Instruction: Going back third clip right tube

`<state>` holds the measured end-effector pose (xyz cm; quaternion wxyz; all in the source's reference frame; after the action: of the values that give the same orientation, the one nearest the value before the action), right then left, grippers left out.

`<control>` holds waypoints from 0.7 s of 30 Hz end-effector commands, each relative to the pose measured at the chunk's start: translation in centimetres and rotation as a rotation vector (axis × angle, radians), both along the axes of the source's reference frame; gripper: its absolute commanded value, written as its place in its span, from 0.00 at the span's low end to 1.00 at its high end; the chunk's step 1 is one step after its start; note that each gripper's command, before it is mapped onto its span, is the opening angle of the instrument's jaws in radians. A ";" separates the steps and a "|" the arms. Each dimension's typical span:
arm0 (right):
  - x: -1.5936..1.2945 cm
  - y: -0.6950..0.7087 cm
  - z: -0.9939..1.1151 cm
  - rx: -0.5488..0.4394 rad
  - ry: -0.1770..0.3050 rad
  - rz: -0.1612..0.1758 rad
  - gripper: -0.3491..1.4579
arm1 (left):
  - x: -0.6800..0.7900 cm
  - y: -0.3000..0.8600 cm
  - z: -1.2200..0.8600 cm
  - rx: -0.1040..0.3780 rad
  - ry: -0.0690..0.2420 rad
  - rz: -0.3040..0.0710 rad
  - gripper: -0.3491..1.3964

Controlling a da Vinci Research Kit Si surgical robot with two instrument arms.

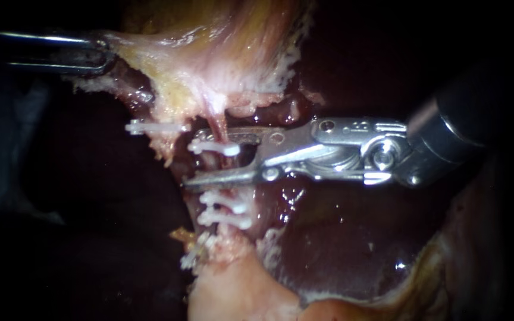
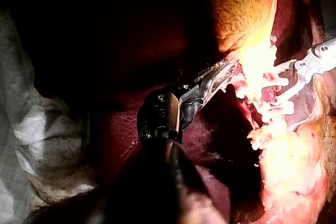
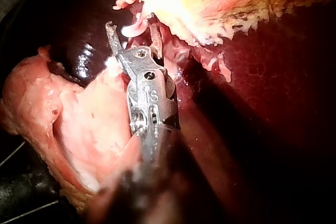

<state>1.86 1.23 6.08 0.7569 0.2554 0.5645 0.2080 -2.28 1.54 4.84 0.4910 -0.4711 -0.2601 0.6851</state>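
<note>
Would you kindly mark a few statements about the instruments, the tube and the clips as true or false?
1. The right instrument has open jaws straddling the tube. True.
2. The tube carries no clips. False: a white clip crosses it between those jaws, and two more clips sit beyond the lower jaw.
3. The left instrument grips pale tissue. True.
4. The two instruments touch each other. False: they are clearly apart, with tissue between them.

White clips (image 1: 224, 202) are noted on a pinkish-red tube (image 1: 216, 125), between and just beside the silver jaws of the right instrument (image 1: 194, 159). The liver (image 1: 340, 238) is recorded as glossy dark maroon, the gallbladder (image 1: 209, 53) as pale yellow and pink.
</note>
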 end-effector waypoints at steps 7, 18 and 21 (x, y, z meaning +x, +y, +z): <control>-0.15 0.00 -0.03 -0.023 0.000 0.000 0.46 | 0.00 0.00 0.00 0.000 0.000 0.000 0.00; -0.54 0.08 -0.15 -0.066 -0.010 0.011 0.47 | 0.01 0.00 0.00 0.000 0.000 0.001 0.00; -0.62 0.10 -0.19 -0.064 -0.009 0.008 0.47 | 0.01 0.00 0.00 0.000 0.000 0.001 0.00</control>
<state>1.22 1.34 5.89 0.7662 0.2280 0.5687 0.1939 -2.28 1.54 4.84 0.4909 -0.4710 -0.2601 0.6852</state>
